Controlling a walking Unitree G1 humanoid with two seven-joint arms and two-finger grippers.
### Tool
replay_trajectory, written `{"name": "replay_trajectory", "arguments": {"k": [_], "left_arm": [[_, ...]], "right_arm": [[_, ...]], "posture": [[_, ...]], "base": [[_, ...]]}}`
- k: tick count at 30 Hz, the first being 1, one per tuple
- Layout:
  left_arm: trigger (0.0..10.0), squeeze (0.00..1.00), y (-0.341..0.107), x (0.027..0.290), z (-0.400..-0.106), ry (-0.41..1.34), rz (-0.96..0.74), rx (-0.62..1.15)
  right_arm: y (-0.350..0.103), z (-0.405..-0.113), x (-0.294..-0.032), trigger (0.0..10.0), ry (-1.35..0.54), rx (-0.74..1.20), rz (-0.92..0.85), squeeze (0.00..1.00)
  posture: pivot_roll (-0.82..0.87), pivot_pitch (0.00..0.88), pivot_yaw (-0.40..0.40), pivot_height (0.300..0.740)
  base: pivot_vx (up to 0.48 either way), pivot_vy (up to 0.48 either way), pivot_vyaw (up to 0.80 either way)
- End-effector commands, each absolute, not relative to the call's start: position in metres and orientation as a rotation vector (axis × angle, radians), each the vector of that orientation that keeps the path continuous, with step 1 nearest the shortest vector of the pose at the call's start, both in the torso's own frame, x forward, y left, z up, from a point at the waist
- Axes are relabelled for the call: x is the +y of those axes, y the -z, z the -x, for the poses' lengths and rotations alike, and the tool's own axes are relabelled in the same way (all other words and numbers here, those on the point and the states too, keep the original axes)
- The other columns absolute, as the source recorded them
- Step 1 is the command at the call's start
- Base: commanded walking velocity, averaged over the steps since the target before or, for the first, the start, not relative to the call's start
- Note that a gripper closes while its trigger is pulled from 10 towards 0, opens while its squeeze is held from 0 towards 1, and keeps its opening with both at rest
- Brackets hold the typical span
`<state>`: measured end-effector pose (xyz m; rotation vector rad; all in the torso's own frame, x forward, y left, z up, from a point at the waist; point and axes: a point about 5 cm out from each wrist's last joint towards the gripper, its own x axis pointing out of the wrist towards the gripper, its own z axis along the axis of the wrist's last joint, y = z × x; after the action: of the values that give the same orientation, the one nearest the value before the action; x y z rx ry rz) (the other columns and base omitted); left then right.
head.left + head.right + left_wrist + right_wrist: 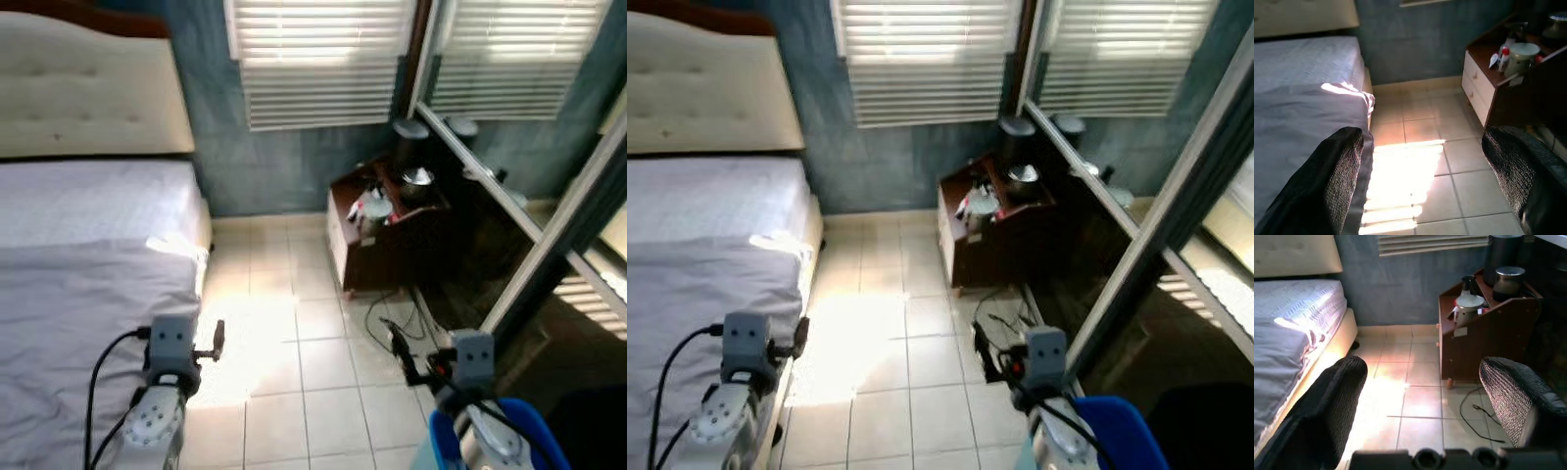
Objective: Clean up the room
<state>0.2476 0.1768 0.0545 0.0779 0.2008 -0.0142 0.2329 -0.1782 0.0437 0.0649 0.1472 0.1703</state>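
Observation:
Both arms are held low in front of me over a tiled floor [313, 362]. My left gripper [214, 341] hovers beside the edge of the bed [78, 245], and in the left wrist view its fingers [1337, 171] stand wide apart with nothing between them. My right gripper [400, 345] is above a black cable [387, 318] lying on the tiles, open and holding nothing [1422, 382]. A dark wooden nightstand [392, 250] ahead carries a white container [1522, 55], a small red-capped bottle [1505, 58] and dark pots [1508, 279].
The bed with grey sheets and a padded headboard [88, 88] fills the left side. A mirrored sliding door [549, 225] runs along the right. Window blinds [323, 59] hang on the far wall. A blue object [529, 431] sits by my right arm.

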Motion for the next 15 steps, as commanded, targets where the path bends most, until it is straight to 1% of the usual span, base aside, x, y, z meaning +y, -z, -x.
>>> {"name": "replay_trajectory", "arguments": {"k": [1,5,10,15], "left_arm": [[10.0,0.00,-0.0531,0.1823,-0.2501,-0.006,-0.085,0.203],[10.0,0.00,-0.0538,0.1817,-0.2517,0.000,-0.091,0.194],[10.0,0.00,-0.0514,0.1815,-0.2518,-0.011,-0.059,0.199],[10.0,0.00,-0.0525,0.1823,-0.2472,0.008,-0.083,0.191]], "right_arm": [[-0.0465,-0.2373,-0.1758,10.0,-0.180,0.131,-0.053,0.00],[-0.0474,-0.2383,-0.1755,10.0,-0.186,0.128,-0.047,0.00],[-0.0492,-0.2398,-0.1760,10.0,-0.193,0.122,-0.036,0.00],[-0.0524,-0.2394,-0.1781,10.0,-0.177,0.108,-0.047,0.00]], "posture": [[0.04,0.000,-0.039,0.740],[0.03,0.000,-0.041,0.740],[0.03,0.000,-0.045,0.740],[0.04,0.000,-0.045,0.740]], "base": [[0.000,0.000,0.61],[0.000,0.000,0.61],[0.000,0.000,0.61],[0.000,0.000,0.61]]}}
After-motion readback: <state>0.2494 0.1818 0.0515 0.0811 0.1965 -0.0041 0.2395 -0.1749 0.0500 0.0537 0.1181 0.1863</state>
